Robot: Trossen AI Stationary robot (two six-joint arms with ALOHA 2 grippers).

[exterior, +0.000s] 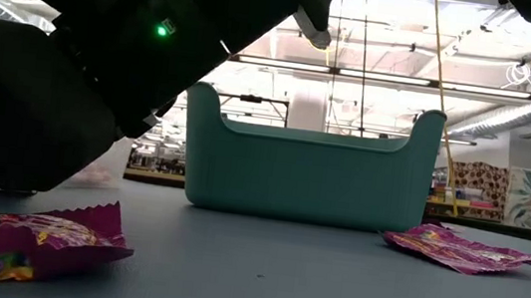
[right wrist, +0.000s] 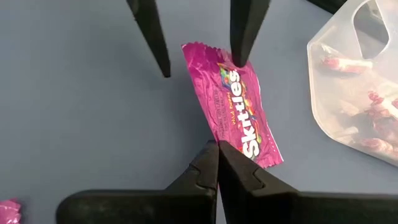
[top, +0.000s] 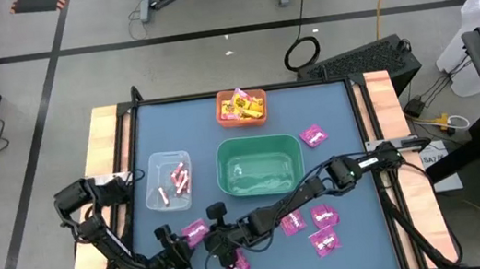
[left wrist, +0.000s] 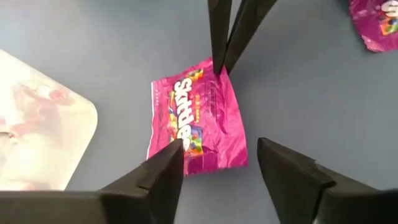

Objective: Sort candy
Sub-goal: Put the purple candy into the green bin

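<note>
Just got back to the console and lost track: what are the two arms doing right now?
Both arms meet over one magenta Skittles packet held just above the table, beside the clear bin. The left gripper is open, straddling one end of it. The right gripper is shut, its tips gripping the packet's opposite end. The green bin looks empty; yellow candy fills the orange bin, and more magenta packets lie loose.

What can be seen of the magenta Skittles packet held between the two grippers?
The Skittles packet is a glossy magenta wrapper with white lettering and small coloured candy print, sealed and slightly crinkled, held just above the blue-grey table near the clear bin. The left gripper has its fingers open astride one end. The right gripper, fingers shut, has its tips at the opposite end, gripping it.
</note>
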